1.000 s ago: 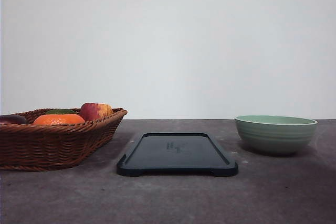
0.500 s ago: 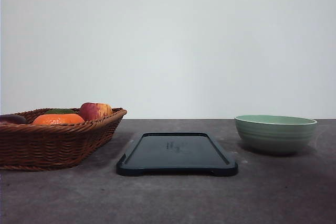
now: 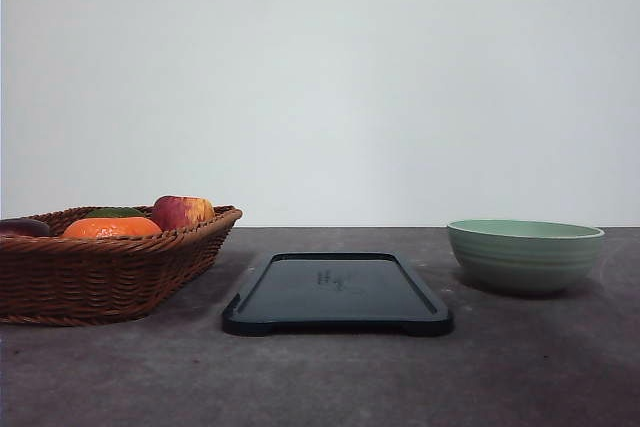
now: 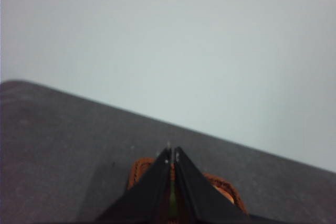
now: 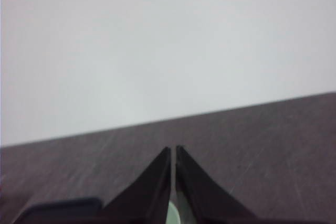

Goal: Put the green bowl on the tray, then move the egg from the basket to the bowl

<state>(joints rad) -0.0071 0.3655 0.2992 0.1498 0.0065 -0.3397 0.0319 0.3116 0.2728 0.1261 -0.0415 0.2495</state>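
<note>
Sitting apart on table [image 3: 330, 377]: basket [image 3: 100, 272] cut off at frame edge, tray [image 3: 337, 293], green bowl [image 3: 525, 255]; both hands [image 4: 171, 157] [image 5: 172, 153] clenched, empty.

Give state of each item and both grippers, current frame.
green bowl: upright, on the table right of the tray, interior not visible.
tray: flat on the table, nothing on it.
basket: on the table at left, holding an orange, an apple, a green item and a dark item; no egg visible from this angle.
left gripper: shut, empty.
right gripper: shut, empty.
</note>
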